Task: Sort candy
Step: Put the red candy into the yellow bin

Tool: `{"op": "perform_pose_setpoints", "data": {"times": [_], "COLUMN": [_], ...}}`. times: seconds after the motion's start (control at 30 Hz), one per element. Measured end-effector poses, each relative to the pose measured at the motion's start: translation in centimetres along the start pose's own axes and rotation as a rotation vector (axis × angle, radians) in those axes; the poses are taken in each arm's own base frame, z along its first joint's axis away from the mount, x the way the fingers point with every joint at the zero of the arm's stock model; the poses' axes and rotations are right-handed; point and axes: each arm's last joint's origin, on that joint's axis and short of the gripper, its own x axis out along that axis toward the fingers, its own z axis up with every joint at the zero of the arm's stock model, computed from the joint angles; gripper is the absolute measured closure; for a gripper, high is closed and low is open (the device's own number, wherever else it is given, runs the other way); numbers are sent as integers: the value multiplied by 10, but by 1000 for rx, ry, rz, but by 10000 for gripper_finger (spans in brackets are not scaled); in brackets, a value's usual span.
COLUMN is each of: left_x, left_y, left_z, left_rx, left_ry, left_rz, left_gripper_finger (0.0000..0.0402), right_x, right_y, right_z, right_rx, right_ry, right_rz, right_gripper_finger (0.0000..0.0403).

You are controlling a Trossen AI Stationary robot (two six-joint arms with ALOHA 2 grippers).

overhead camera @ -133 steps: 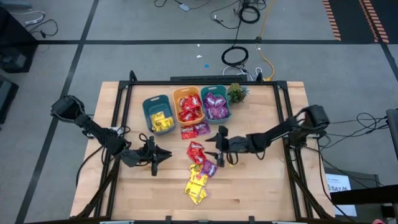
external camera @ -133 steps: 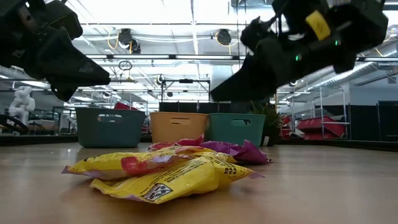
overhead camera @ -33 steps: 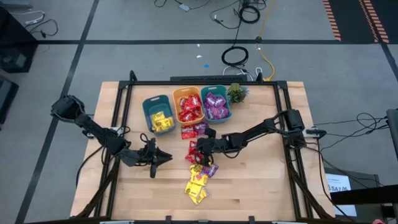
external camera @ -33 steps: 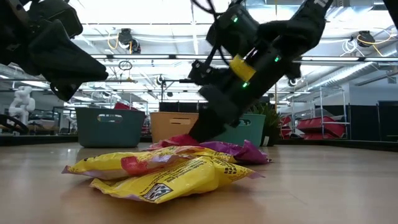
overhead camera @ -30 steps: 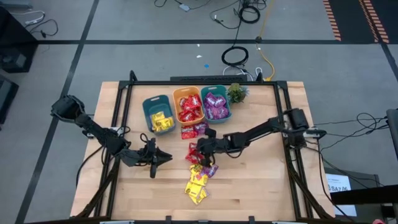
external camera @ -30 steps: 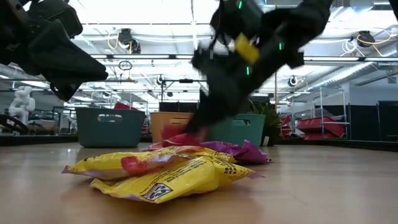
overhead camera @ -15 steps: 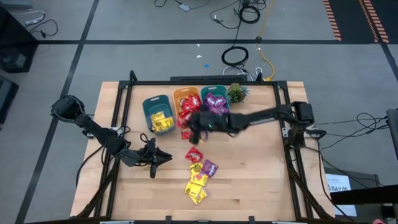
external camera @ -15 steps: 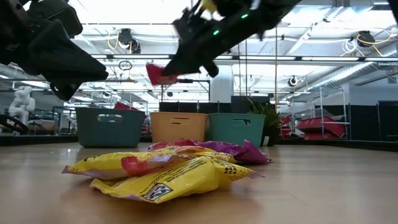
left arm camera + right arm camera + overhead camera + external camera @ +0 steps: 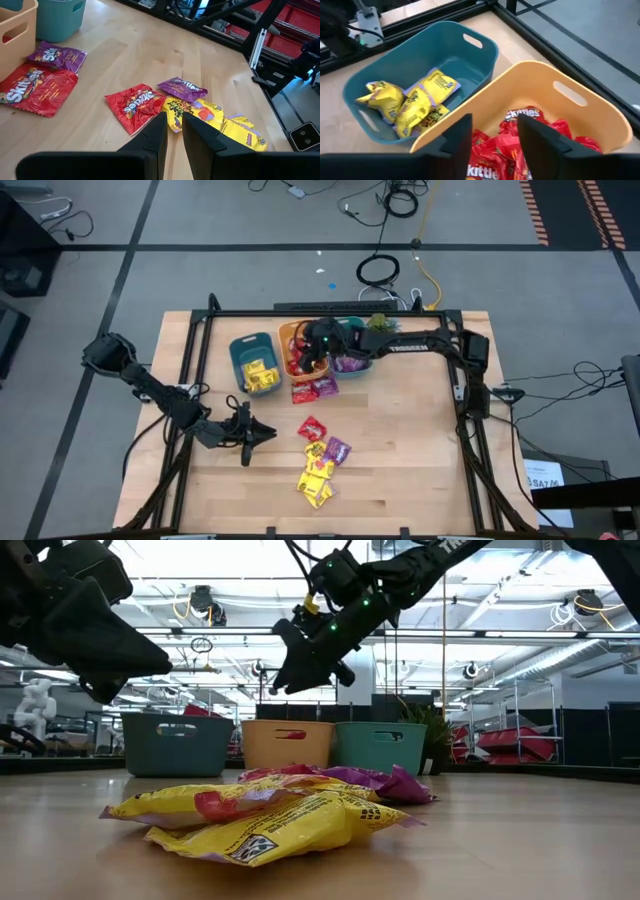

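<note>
Right gripper (image 9: 318, 352): hovering over the orange bin (image 9: 287, 332), jaws standing apart, holding nothing.
Left gripper (image 9: 262, 432): waiting low over the table (image 9: 420, 480), left of the loose pile, jaws nearly together, empty.
Red candy (image 9: 510, 145): lying heaped in the orange bin.
Yellow candy (image 9: 415, 107): sitting in the dark teal bin (image 9: 236, 350).
Loose candy (image 9: 320, 460): red, purple and yellow packets lying mid-table; 2 more (image 9: 313, 390) resting just in front of the bins.
</note>
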Motion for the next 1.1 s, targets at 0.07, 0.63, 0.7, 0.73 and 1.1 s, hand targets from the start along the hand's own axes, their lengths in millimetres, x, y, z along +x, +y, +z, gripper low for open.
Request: {"op": "perform_pose_setpoints", "data": {"times": [0.07, 0.63, 0.7, 0.73, 1.1], "left_x": [0, 0, 0, 0, 0], "left_y": [0, 0, 0, 0, 0], "left_z": [0, -1, 0, 0, 0], "left_rx": [1, 3, 2, 2, -1], "left_ry": [2, 7, 6, 6, 3], "left_rz": [1, -1, -1, -1, -3], "left_gripper_finger": [333, 333, 333, 333, 333], "right_x": [-1, -55, -57, -55, -45], "right_y": [1, 88, 101, 107, 118], "right_z": [0, -45, -60, -68, -136], "right_rx": [4, -219, -247, -258, -224], "right_ry": [8, 361, 366, 355, 176], "right_rz": [17, 286, 316, 334, 294], "right_gripper_finger": [237, 226, 230, 231, 232]}}
